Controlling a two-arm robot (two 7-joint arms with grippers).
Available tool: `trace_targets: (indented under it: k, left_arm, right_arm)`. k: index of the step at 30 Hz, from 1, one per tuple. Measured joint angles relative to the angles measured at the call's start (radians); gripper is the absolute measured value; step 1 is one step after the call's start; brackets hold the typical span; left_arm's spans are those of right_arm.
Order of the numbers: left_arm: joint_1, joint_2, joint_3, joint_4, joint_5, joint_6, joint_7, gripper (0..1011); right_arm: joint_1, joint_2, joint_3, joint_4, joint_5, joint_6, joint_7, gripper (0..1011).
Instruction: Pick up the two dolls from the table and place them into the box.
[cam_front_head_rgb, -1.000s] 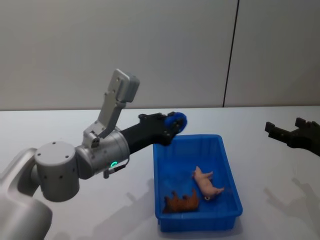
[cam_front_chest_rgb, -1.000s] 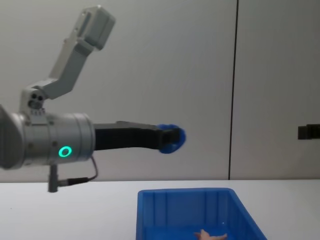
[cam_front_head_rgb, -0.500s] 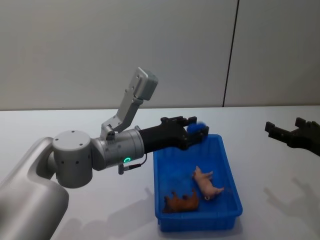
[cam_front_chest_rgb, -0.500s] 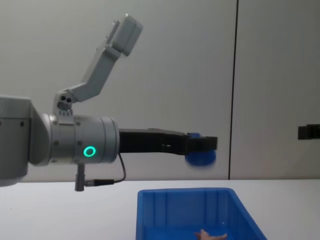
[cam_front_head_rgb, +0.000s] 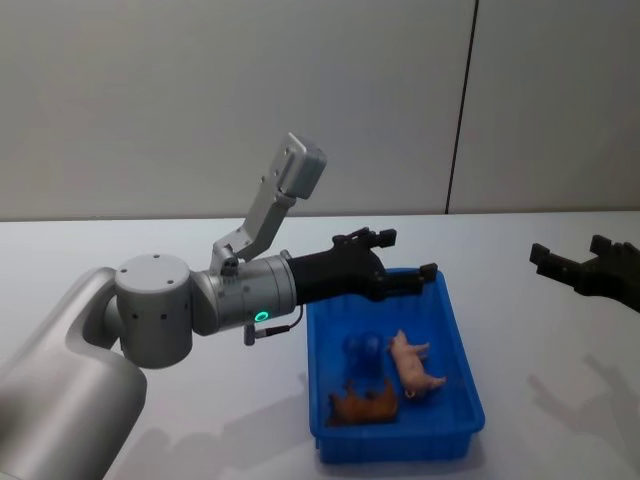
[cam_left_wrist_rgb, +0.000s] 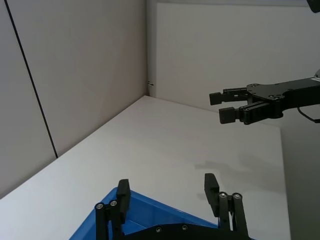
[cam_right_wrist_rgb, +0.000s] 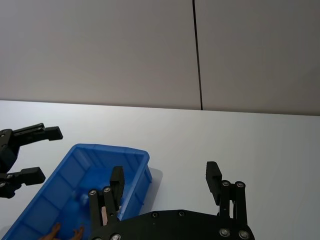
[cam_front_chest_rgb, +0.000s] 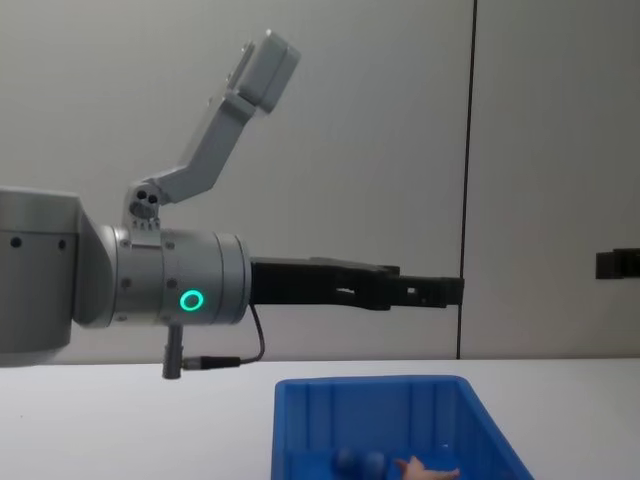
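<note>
Left gripper (cam_front_head_rgb: 400, 255) spread, empty, over box (cam_front_head_rgb: 460, 350) far rim. Blue doll (cam_front_head_rgb: 362, 348) lies below at 7 o'clock, beside pink doll (cam_front_head_rgb: 415, 366). Right gripper (cam_front_head_rgb: 580, 262) spread, parked at 3 o'clock.

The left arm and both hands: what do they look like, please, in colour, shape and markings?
The left arm has rounded silver-grey housings, a glowing green ring light, a thin black cable and a pale grey angled bracket. Its forearm and left hand are matte black. The right hand is also black, with blocky fingers.

place: robot lab | cues: bare white table (cam_front_head_rgb: 560, 400), plain grey wall panels (cam_front_head_rgb: 250, 100)
</note>
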Motion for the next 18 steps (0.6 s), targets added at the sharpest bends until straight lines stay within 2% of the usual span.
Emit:
trace_targets:
  k: [4, 12, 18]
  left_arm:
    - [0.007, 0.005, 0.000, -0.014, 0.004, -0.015, 0.028, 1001]
    - [0.029, 0.020, -0.005, -0.062, 0.020, -0.059, 0.112, 1001]
    - [0.052, 0.035, -0.010, -0.108, 0.044, -0.107, 0.197, 1001]
  right_arm:
    - [0.000, 0.000, 0.000, 0.000, 0.000, 0.000, 0.000, 1001]
    - [0.000, 0.000, 0.000, 0.000, 0.000, 0.000, 0.000, 1001]
    - [0.000, 0.000, 0.000, 0.000, 0.000, 0.000, 0.000, 1001]
